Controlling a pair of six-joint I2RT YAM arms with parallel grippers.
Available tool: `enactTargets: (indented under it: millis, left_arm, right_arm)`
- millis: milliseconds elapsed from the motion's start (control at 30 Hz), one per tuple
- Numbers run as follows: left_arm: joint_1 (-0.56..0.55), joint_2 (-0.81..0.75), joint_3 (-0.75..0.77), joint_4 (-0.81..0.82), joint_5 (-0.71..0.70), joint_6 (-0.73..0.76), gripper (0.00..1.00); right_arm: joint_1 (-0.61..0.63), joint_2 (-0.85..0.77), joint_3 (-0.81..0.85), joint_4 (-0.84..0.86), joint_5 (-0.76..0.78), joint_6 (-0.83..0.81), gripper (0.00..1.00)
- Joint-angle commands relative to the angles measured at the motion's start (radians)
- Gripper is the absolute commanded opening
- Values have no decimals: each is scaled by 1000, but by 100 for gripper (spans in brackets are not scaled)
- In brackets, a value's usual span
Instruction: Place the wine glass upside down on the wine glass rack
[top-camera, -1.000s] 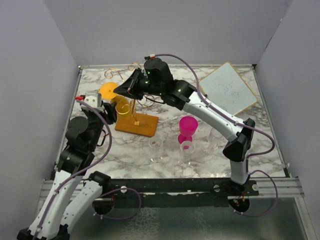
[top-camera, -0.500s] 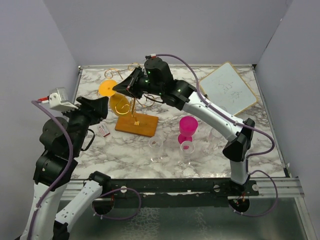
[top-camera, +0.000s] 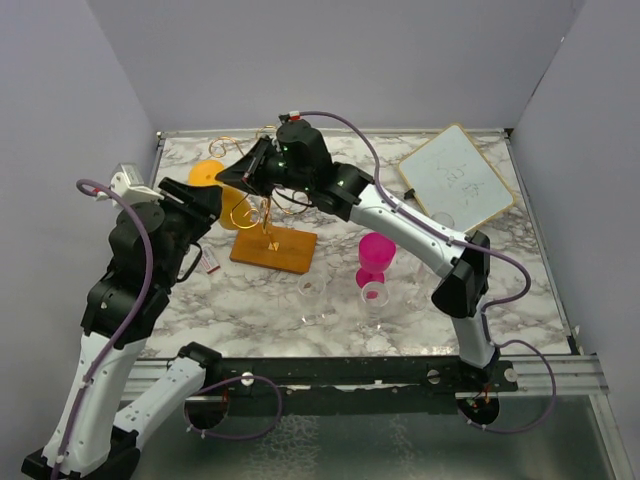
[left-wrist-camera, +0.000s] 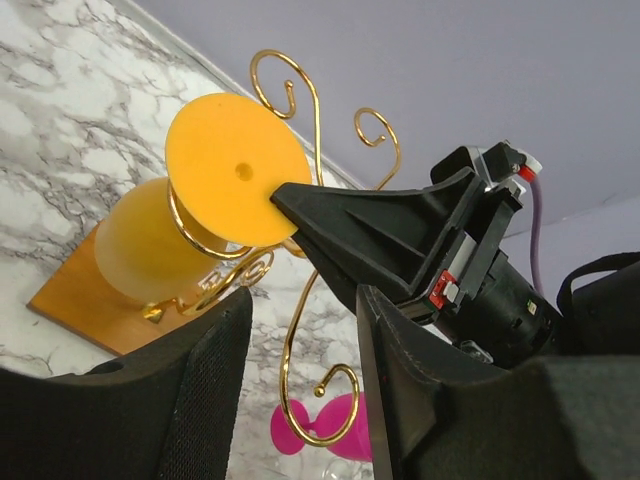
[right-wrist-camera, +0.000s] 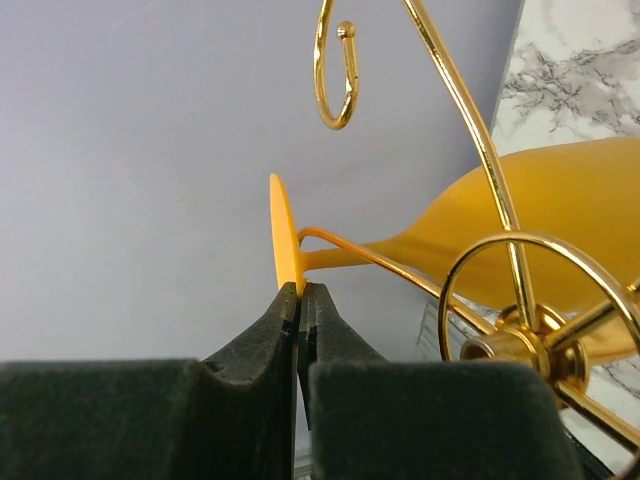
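The orange wine glass (top-camera: 238, 208) hangs tilted, bowl down, at the left side of the wine glass rack (top-camera: 275, 248), a gold wire stand on an orange-brown wooden base. Its stem lies against a curled gold arm (right-wrist-camera: 470, 120). My right gripper (top-camera: 228, 180) is shut on the rim of the glass's round foot (right-wrist-camera: 282, 230), which also shows in the left wrist view (left-wrist-camera: 235, 170). My left gripper (top-camera: 200, 203) is open and empty, raised just left of the rack. A gold spiral (left-wrist-camera: 300, 340) shows between its fingers (left-wrist-camera: 215, 380).
A pink glass (top-camera: 376, 255) stands right of the rack. Clear glasses (top-camera: 312, 290) (top-camera: 373, 297) (top-camera: 425, 270) stand in front of and beside it. A whiteboard (top-camera: 457, 177) lies at the back right. A small red-and-white item (top-camera: 211, 263) lies left of the wooden base. Grey walls enclose the table.
My left arm has lifted up from beside the glass, and its gripper now points at the rack from higher up. My right gripper has shifted slightly left and back with the glass's foot.
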Motion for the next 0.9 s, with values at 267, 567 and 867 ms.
enactTargets:
  millis: [267,567,867]
  left_arm:
    - [2,4,101,-9,-151,54,46]
    - [1,25,157,-9,-170,111,46]
    - [2,26,175,-9,-183,148,47]
  right_arm:
    - [7,87,135,84,-118,-27,1]
    - [7,78,146,36,-175,-42,1]
    - [6,32,106,-6,-186,-71,1]
